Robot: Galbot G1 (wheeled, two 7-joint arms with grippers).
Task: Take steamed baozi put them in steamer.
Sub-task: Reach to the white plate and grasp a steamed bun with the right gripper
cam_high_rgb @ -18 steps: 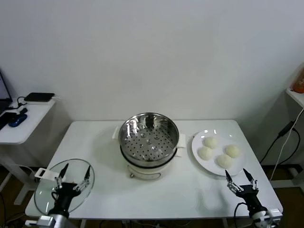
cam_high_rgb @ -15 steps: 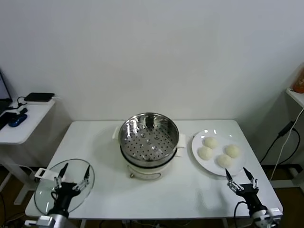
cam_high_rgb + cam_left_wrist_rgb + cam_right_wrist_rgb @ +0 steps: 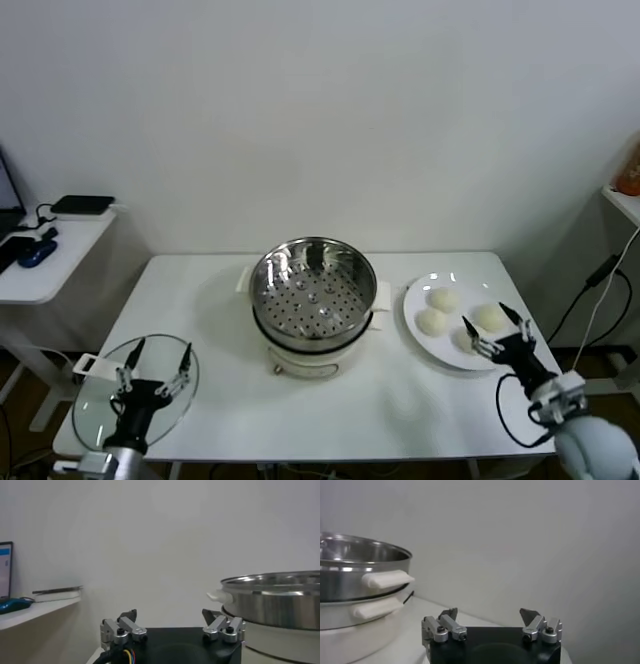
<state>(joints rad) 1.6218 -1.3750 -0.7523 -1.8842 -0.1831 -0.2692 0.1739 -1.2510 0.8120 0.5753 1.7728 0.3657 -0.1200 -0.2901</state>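
The steamer (image 3: 315, 290), a shiny perforated steel basket on a cream pot base, stands mid-table. Right of it, several round cream-white baozi lie on a white plate (image 3: 411, 310): one at the back (image 3: 443, 298), one on the left (image 3: 432, 322), one on the right (image 3: 492, 320), one at the front. My right gripper (image 3: 484, 314) hovers open over the plate's near right part, its fingers straddling the near baozi and covering much of the nearest one. Its wrist view shows the open gripper (image 3: 489, 611) empty, with the steamer (image 3: 355, 575) off to the side. My left gripper (image 3: 162, 350) rests open at the front left.
A round clear glass lid (image 3: 100, 400) lies under the left gripper at the table's front left corner. A white side table (image 3: 50, 265) with dark devices stands to the left. A shelf and a black cable (image 3: 600, 290) are at the right edge.
The right gripper has moved from the table's front right edge up and forward over the plate's near baozi. The left arm has not moved.
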